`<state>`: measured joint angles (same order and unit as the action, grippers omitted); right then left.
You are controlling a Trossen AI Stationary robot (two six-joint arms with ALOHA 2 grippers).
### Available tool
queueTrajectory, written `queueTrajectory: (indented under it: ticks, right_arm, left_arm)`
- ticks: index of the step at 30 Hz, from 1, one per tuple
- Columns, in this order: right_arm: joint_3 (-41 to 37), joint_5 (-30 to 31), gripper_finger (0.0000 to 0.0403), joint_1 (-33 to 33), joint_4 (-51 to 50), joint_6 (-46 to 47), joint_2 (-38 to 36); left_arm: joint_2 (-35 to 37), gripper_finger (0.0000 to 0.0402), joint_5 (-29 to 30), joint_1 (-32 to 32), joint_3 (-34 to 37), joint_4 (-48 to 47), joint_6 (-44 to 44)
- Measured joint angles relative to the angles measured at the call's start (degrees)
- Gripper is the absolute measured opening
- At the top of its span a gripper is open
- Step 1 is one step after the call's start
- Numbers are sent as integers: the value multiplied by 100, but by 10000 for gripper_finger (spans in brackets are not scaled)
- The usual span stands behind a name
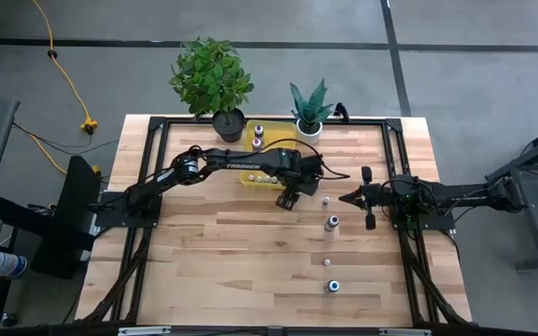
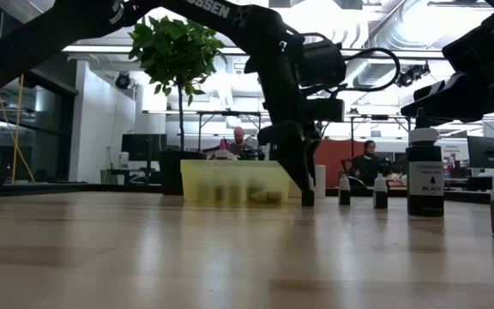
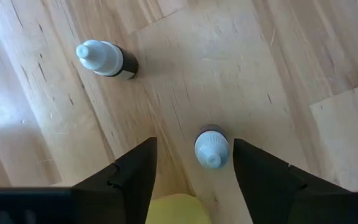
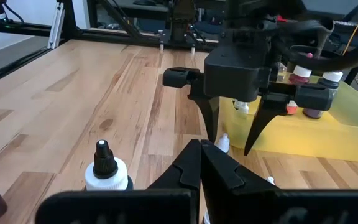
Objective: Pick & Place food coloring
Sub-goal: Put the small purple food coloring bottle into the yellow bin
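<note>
My left gripper [image 1: 288, 199] points down at the table just right of the yellow tray [image 1: 250, 177], open. Its fingers stand on either side of a tiny upright bottle with a pale cap [image 3: 211, 149], with a gap on both sides; the right wrist view shows that bottle [image 4: 224, 143] low between them. A dark-bodied bottle with a pale top [image 3: 104, 58] stands nearby. More food coloring bottles stand on the table's right half [image 1: 332, 223] [image 1: 333, 287], and several small ones sit in the tray. My right gripper [image 1: 342, 198] hovers shut, pointing at the left one.
Two bottles [image 1: 258, 135] stand by the far edge between a leafy plant in a dark pot [image 1: 213, 79] and a spiky plant in a white pot [image 1: 308, 128]. A black metal frame rims the table. People sit in the room beyond [image 2: 238, 142]. Bare wood lies toward the near edge.
</note>
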<state>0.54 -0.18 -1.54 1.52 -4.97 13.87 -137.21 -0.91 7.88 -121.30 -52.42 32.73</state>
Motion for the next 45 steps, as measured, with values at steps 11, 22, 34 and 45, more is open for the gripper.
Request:
queueTrajectory:
  ticks: [11,22,34,45]
  right_arm:
    - [0,0,0,1,0,1,0]
    - [0,1,0,2,0,0,0]
    - [0,-1,0,0,0,0,0]
    - [0,1,0,0,0,1,-2]
  left_arm:
    - [0,136,-138,-2,0,-61,-154]
    - [0,73,-396,-4,0,-48,-597]
    - [7,51,-413,-2,-286,-178,-1763]
    - [59,49,234,15,-1364,-702,-4283]
